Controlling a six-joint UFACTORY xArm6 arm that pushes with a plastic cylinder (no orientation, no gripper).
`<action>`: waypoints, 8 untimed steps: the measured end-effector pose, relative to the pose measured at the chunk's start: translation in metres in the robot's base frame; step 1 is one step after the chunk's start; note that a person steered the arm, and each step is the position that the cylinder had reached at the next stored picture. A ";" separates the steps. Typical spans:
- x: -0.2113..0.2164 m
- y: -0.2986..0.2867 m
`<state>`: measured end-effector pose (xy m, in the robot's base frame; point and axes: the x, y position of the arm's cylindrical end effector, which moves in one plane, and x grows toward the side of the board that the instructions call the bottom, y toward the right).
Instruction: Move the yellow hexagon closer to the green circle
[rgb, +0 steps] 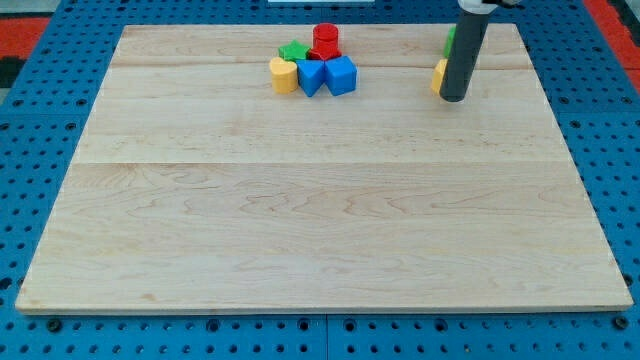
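Up near the view's top right, my tip (453, 98) rested on the board (300, 200), a bare rod with no jaws to part or close. Yellow hexagon (439, 75) showed as a sliver just to its left and above, likely touching the rod. Green circle (450, 40) peeked out above, mostly hidden. Judging by this, the hexagon sat close already; short, slow nudges upward, kept centred behind it, would have avoided knocking the circle away.
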<state>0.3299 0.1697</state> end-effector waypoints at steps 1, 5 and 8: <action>-0.012 0.011; -0.026 -0.011; -0.033 -0.021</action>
